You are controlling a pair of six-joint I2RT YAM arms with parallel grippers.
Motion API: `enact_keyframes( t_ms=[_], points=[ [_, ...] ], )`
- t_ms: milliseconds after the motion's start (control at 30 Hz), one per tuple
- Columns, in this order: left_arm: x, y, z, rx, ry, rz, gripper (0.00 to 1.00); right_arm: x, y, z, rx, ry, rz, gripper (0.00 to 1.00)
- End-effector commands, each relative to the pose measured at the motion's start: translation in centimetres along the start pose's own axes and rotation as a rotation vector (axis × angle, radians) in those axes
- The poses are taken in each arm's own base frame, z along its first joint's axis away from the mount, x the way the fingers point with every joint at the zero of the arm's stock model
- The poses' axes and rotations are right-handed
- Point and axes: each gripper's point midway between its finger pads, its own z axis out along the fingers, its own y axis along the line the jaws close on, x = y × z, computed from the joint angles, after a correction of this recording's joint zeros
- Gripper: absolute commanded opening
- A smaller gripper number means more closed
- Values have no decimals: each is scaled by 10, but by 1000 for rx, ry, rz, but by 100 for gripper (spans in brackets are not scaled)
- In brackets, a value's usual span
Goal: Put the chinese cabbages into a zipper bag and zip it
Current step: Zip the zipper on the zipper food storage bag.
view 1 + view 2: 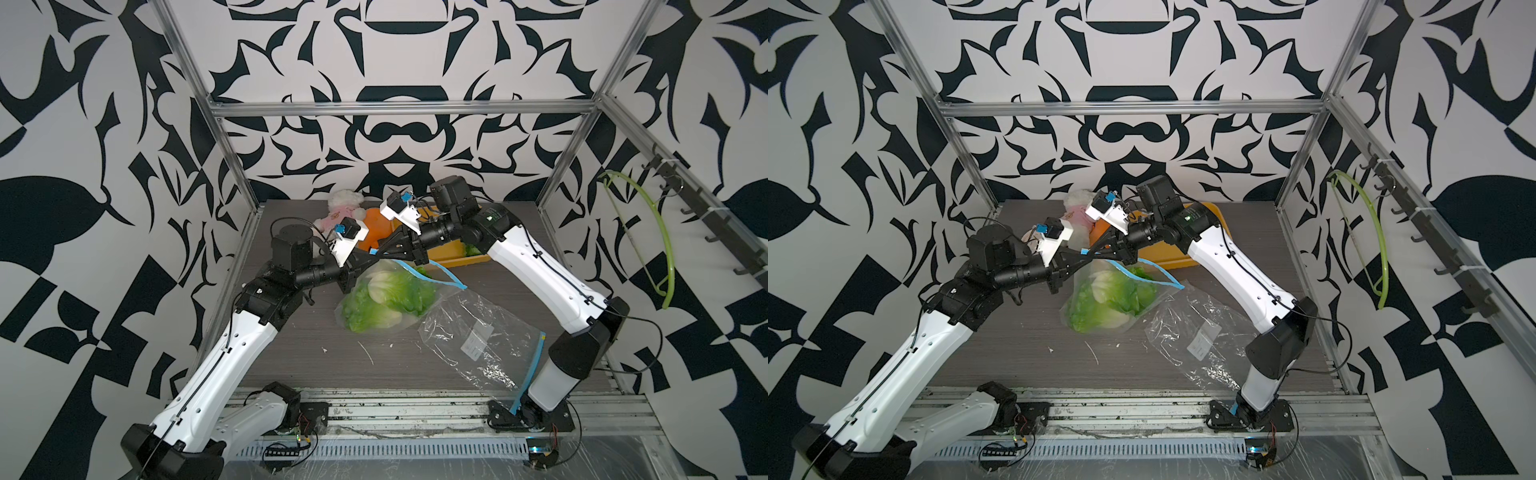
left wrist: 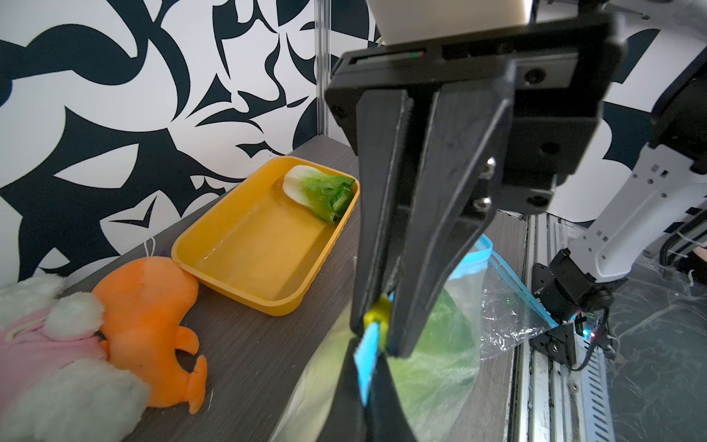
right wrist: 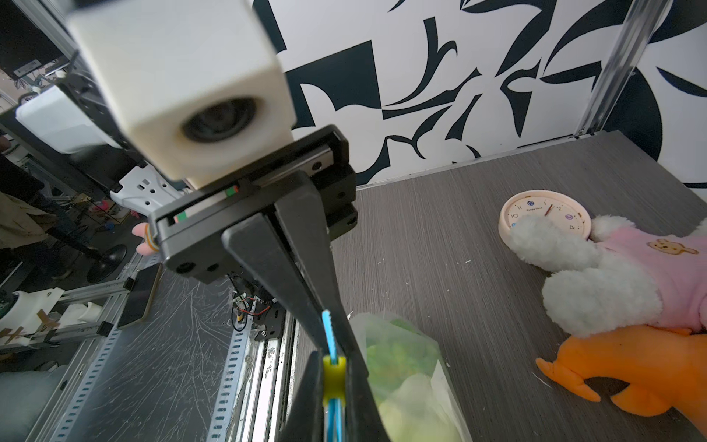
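Observation:
A clear zipper bag point(image 1: 361, 299) point(image 1: 1084, 303) lies mid-table with two chinese cabbages point(image 1: 390, 299) point(image 1: 1113, 295) inside. Its blue zip strip point(image 1: 449, 274) point(image 1: 1163, 274) still gapes toward the tray. One more cabbage point(image 2: 319, 191) lies in the yellow tray point(image 2: 248, 248). Both grippers meet at the bag's far-left corner. My left gripper point(image 2: 368, 356) point(image 1: 376, 254) is shut on the end of the blue strip. My right gripper point(image 3: 334, 367) point(image 1: 385, 250) is shut on the yellow slider point(image 3: 334, 379) point(image 2: 377, 313), right against the left fingertips.
An empty second zipper bag point(image 1: 482, 336) point(image 1: 1200, 332) lies at the front right. An orange plush point(image 1: 376, 226) point(image 3: 631, 363), a white-and-pink plush point(image 1: 343, 208) point(image 3: 612, 275) and a small clock point(image 3: 543, 216) sit at the back. A green hanger point(image 1: 660, 232) hangs on the right wall.

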Motion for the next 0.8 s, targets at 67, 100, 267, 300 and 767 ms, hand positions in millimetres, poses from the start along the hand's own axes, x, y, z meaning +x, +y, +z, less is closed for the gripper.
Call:
enact_keyframes(
  t_ms=[67,100,267,300,767],
  points=[
    [-32,-2,-18,-44,-83,38,0,-11,11,-21,40,-42,-37,6],
    [-33,-3,-18,-46,-86,38,0,-11,11,-23,44,-48,-36,6],
    [-34,0,-21,-67,-91,34,0,-11,8,-30,63,-57,-26,5],
    [-34,2,-21,-78,-90,31,0,-10,8,-31,66,-57,-24,5],
    [-35,30,-37,-268,-96,-16,0,2,-1,-46,144,-45,13,5]
  ],
)
